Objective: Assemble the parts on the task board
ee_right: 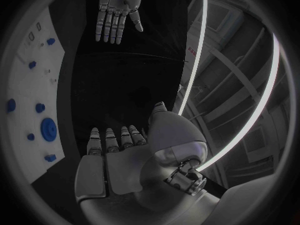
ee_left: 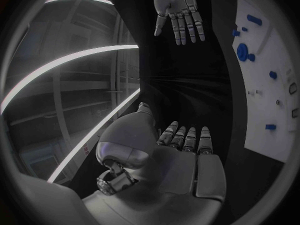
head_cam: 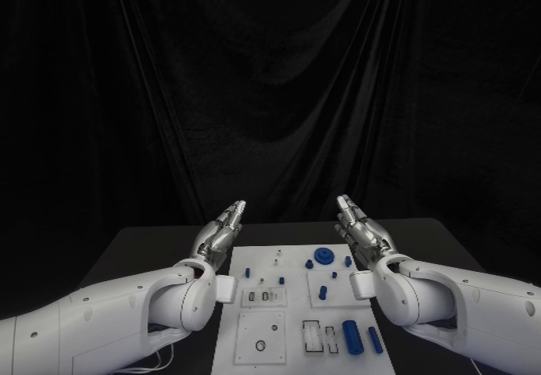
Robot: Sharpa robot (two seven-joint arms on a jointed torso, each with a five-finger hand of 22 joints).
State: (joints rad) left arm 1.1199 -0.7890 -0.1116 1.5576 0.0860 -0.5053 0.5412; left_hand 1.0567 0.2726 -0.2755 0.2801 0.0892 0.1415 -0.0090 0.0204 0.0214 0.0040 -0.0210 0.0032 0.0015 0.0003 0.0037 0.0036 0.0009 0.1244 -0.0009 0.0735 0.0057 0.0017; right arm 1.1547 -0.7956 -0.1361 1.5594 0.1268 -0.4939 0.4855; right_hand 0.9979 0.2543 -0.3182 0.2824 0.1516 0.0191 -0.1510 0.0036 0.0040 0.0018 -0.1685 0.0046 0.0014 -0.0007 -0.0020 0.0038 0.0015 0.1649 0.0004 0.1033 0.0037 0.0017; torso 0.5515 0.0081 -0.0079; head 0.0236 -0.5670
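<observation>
White task board (head_cam: 257, 324) on black table (head_cam: 147, 242), blue parts (head_cam: 352, 337), black curtain (head_cam: 270, 101) behind

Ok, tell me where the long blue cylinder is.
Head view: the long blue cylinder lies at the task board's near right corner, beside a slimmer blue bar.

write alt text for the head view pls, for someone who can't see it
Two white robot arms reach over a black table, the left robot hand and right robot hand open and empty, raised on either side of a white task board. Small blue parts, including a round one and two rods, sit on the board, untouched.
</observation>
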